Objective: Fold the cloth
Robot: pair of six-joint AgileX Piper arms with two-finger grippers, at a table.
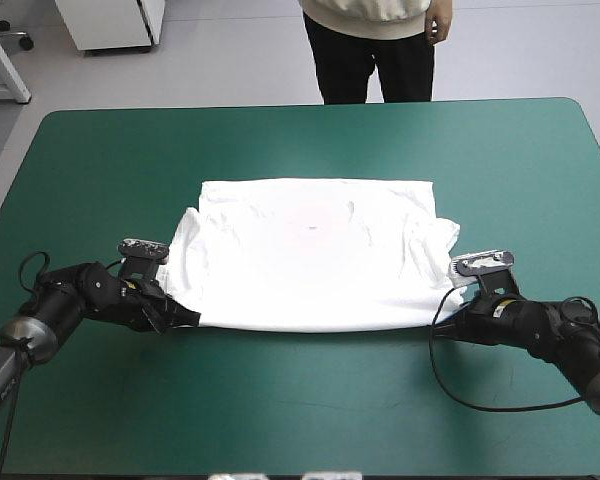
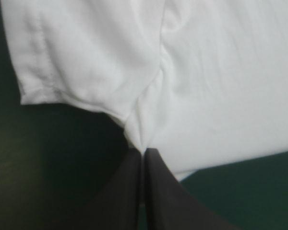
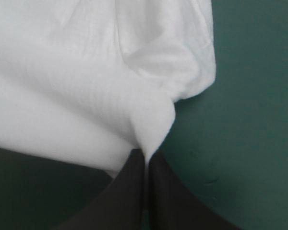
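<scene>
On the left near corner of the T-shirt [image 1: 315, 255], the left gripper [image 1: 185, 318] presses its black fingers [image 2: 127, 196] together on a pinch of white fabric beside the sleeve [image 2: 43, 72]. The T-shirt lies flat at the middle of the teal-green cover [image 1: 100, 150]. At its right near corner, the right gripper [image 1: 448, 316] pinches the fabric the same way.

Readable text: none in any view.
T-shirt [image 1: 315, 262]: in the high view a faint pinkish mark sits near the middle of the cloth. It is too pale to make out as letters, numbers or a sign.
</scene>
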